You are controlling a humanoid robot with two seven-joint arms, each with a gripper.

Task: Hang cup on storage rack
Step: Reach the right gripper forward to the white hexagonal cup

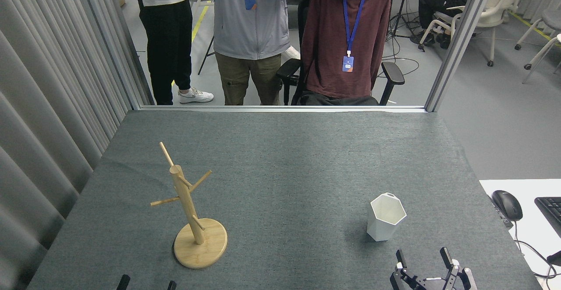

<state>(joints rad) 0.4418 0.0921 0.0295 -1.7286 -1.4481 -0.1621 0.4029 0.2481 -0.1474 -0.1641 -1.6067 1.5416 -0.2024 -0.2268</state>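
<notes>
Pegs all bare, the storage rack (193,213) stands near-left on the grey table (280,150); the left gripper (147,284) shows only fingertips, apparently spread. The cup (385,217) sits upright, well to the right. Just nearer, the right gripper (424,258) waits spread and empty: grasping comes next.

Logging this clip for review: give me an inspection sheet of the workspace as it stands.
Surface: grey felt-covered table, flat.
Job's things: white cup upright at right, not hung; wooden storage rack at left, pegs bare.
Clutter: nothing seen on the felt.
Grippers: right gripper open, near the cup, not touching; left gripper only fingertips showing, seemingly apart.
Cables: mouse cable on the white side desk at right.
Surroundings: mouse, keyboard, four people behind the table, curtain at left.
</notes>
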